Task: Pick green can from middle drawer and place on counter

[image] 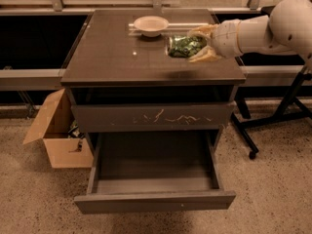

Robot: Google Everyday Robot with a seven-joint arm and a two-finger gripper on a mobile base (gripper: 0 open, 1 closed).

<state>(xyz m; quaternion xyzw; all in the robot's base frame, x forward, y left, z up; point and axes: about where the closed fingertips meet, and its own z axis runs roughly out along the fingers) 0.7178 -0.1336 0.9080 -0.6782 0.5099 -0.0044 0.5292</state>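
Gripper (197, 45) pinching green can (183, 46) between its pale fingers, can on its side over right front of counter (117, 57), near white bowl (151, 24), surface contact unclear, middle drawer (155, 202) open below scratched drawer front (151, 117), cardboard box (56, 135) at left.

Looks like a robot test lab, not a home: speckled hard floor (273, 199), lone drawer cabinet with a glossy table (122, 57) top, open cardboard box (58, 143) beside it, wheeled stand (273, 118) at right, glass wall behind. Tool (195, 45) above the table's right front, clamped around a green can (181, 46).
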